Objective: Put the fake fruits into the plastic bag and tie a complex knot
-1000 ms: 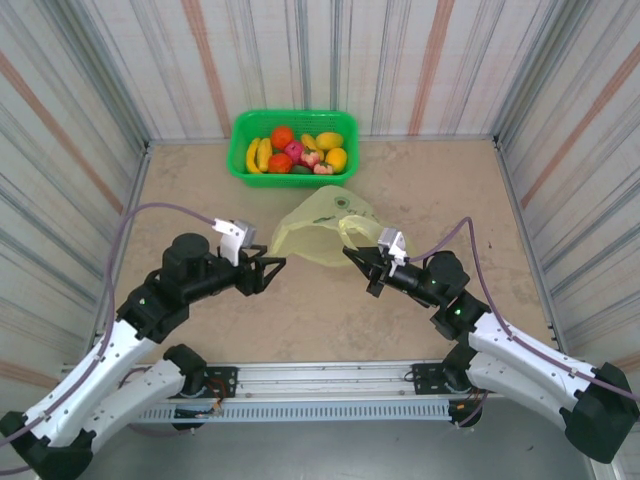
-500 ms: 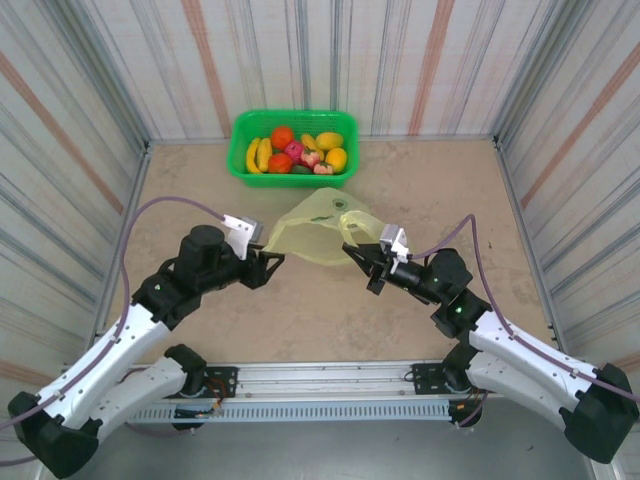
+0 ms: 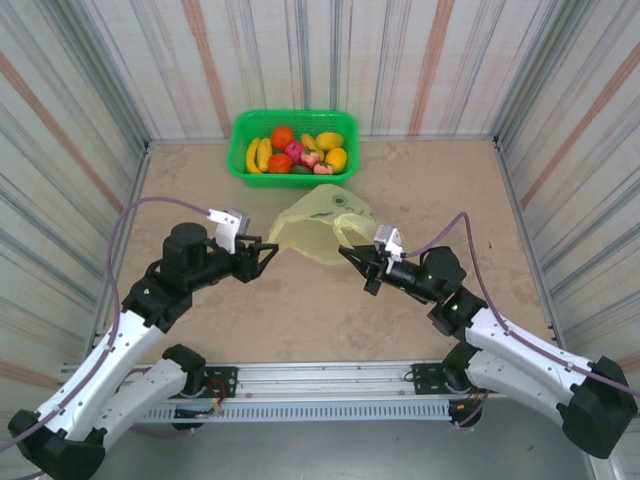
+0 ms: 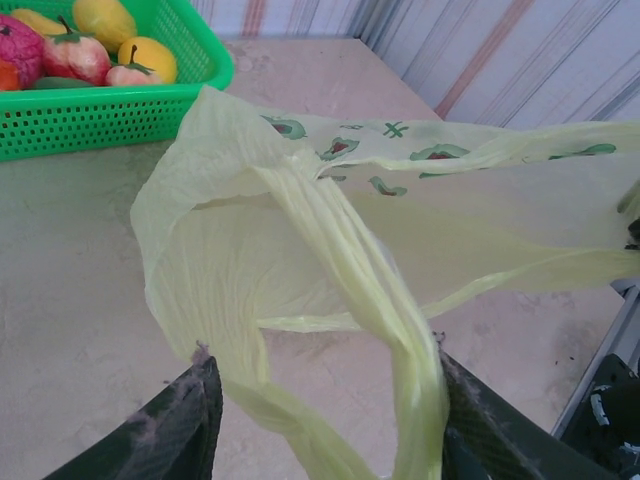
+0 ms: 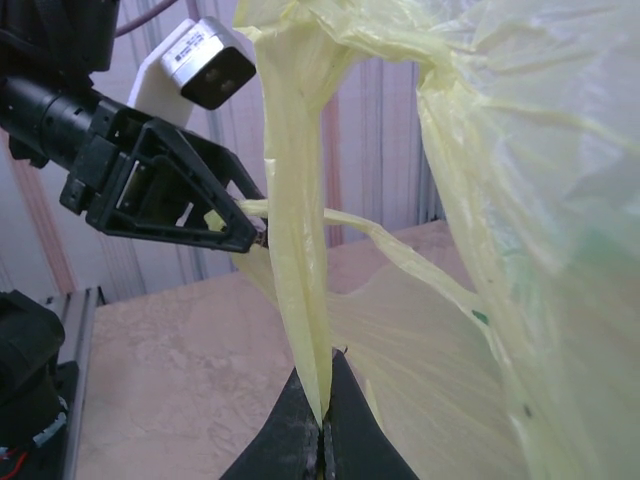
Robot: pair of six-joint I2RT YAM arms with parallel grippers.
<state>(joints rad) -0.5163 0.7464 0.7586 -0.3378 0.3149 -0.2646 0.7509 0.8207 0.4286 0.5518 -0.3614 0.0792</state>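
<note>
The plastic bag is a thin pale yellow film, held up off the table between my two grippers. My right gripper is shut on one bunched handle strap, which rises straight from its closed tips. My left gripper is open at the bag's left edge. In the left wrist view its two dark fingers stand well apart, with twisted handle strands running between them and along the right finger. The fake fruits lie in the green basket, seen also from the left wrist.
The green mesh basket stands against the back wall, just beyond the bag. Striped walls close in the table on three sides. A metal rail with both arm bases runs along the near edge. My left gripper's camera housing is well apart from the right wrist.
My left gripper has moved slightly toward the far side with the bag's edge, its jaws slightly narrower. The bag has been pulled more upright. My right gripper stays shut on its strap.
</note>
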